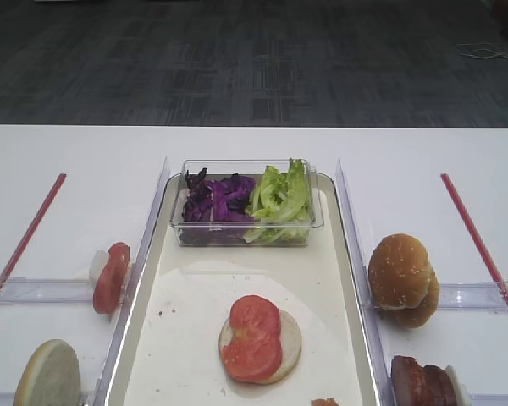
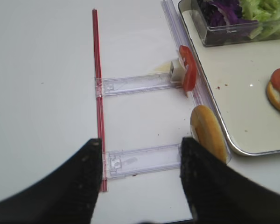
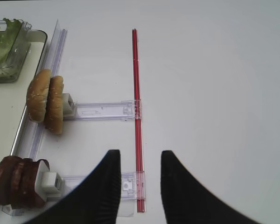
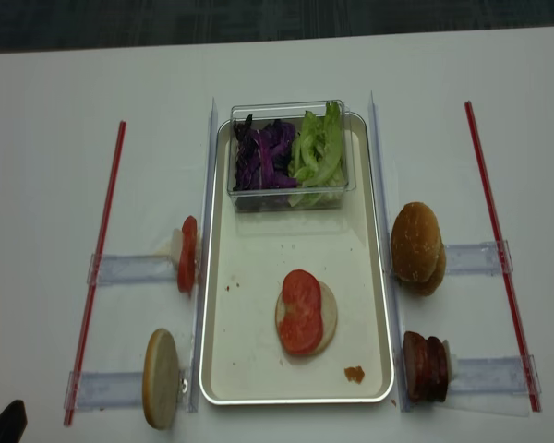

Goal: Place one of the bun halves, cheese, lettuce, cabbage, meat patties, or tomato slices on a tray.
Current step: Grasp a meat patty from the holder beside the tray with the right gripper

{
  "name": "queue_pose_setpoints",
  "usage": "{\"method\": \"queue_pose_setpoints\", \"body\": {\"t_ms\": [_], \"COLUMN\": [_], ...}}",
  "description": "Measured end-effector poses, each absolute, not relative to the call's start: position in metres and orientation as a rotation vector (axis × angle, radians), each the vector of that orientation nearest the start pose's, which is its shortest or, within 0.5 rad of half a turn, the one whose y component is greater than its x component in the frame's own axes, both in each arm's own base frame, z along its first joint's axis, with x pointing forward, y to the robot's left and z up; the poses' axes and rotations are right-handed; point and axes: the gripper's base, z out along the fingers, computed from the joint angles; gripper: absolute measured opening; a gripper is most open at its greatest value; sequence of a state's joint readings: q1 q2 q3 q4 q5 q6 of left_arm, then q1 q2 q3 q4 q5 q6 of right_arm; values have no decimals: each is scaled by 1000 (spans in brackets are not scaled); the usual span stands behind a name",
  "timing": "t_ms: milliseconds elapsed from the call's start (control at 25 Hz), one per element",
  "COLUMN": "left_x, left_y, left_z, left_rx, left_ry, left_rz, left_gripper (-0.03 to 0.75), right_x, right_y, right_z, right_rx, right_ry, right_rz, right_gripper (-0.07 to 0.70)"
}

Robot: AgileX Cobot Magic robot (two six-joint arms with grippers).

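No writing or brand shows on anything here. The tray (image 4: pixel 217 369), cream with a shiny silver rim, lies lengthwise in the middle of the white counter (image 4: pixel 55 111). At its 12 o'clock end stands a clear box (image 4: pixel 288 197) with dark purple shredded cabbage (image 4: pixel 263 152) on the left and pale green ruffled lettuce (image 4: pixel 319 148) on the right. Toward 6 o'clock a pale flat bun half (image 4: pixel 328 318) lies on the tray with a bright red tomato slice (image 4: pixel 301 311) on top, covering most of it. A small orange-brown crumb (image 4: pixel 354 374) sits near the tray's 5 o'clock corner.

Outside the tray, at 9 o'clock, another tomato slice (image 4: pixel 187 254) stands on edge against a clear rail holder (image 4: pixel 129 269); at 7 o'clock a cream bun disc (image 4: pixel 161 378) stands on edge likewise. At 3 o'clock two golden sesame bun tops (image 4: pixel 417 247) stand together, and at 5 o'clock a few reddish-brown patties (image 4: pixel 425 366) are stacked on edge. A red strip (image 4: pixel 102 254) runs along the left side and another red strip (image 4: pixel 499 249) along the right.

The left end effector (image 2: pixel 139 165) hangs over the counter left of the tray, its dark fingers (image 2: pixel 84 172) well apart and empty. The right end effector (image 3: pixel 140 175) hovers short of the right red strip's near end, fingers (image 3: pixel 107 179) apart with nothing between them.
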State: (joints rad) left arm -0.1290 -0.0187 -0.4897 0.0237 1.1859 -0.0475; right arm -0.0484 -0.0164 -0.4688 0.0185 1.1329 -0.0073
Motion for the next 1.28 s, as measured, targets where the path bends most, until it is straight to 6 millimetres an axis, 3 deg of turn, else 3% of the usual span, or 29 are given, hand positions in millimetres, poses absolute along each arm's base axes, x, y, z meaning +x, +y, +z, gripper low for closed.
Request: {"method": "queue_pose_setpoints", "body": {"t_ms": [1280], "left_x": [-12], "left_y": [4], "left_z": [265], "left_rx": [85], "left_ry": [2160], "left_rz": [-73], "left_gripper": [361], "right_x": [-7], "right_y": [2], "right_z": [263], "right_rx": [42], "right_ry": [2131], "right_rz": [-10], "right_gripper": [245]}}
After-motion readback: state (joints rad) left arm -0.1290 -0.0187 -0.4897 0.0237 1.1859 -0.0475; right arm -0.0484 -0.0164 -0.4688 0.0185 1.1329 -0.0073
